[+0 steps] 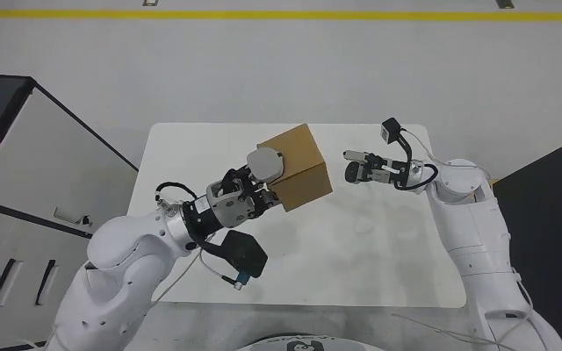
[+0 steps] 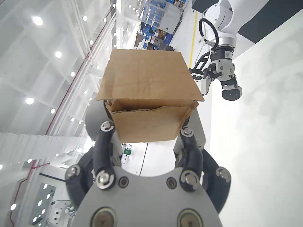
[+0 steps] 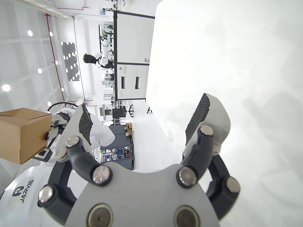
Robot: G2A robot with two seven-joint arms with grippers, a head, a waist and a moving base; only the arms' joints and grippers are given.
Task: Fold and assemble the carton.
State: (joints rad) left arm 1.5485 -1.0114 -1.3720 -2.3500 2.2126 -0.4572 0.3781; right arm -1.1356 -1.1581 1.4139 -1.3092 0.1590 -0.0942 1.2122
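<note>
Counting, largest first: one white tabletop (image 1: 351, 263), one brown carton (image 1: 299, 162), two claws.

Surroundings: a dark-framed cabinet (image 1: 53, 175) with white panels stands off the tabletop's edge on the left arm's side. A yellow line (image 1: 281, 14) runs across the floor beyond the far edge.

Carton: boxed up into a cube shape and held tilted above the tabletop's far middle, not resting flat. In the left wrist view the end of the carton (image 2: 146, 90) facing the camera shows one broad flap over a shorter one with a ragged corrugated edge. The right wrist view shows it from the side (image 3: 21, 133), with a seam across one face.

Left claw (image 1: 268, 184): clamped on the carton's near end, one finger against each opposite side. Its pads press the cardboard on both sides (image 2: 146, 128).

Right claw (image 1: 349, 167): hangs over the tabletop just beside the carton, lower than it and pointing at it, with a gap of bare tabletop between them. Its fingers are spread wide (image 3: 144, 116), holding and touching nothing. The left wrist view shows it farther off (image 2: 220, 88), likewise apart.
</note>
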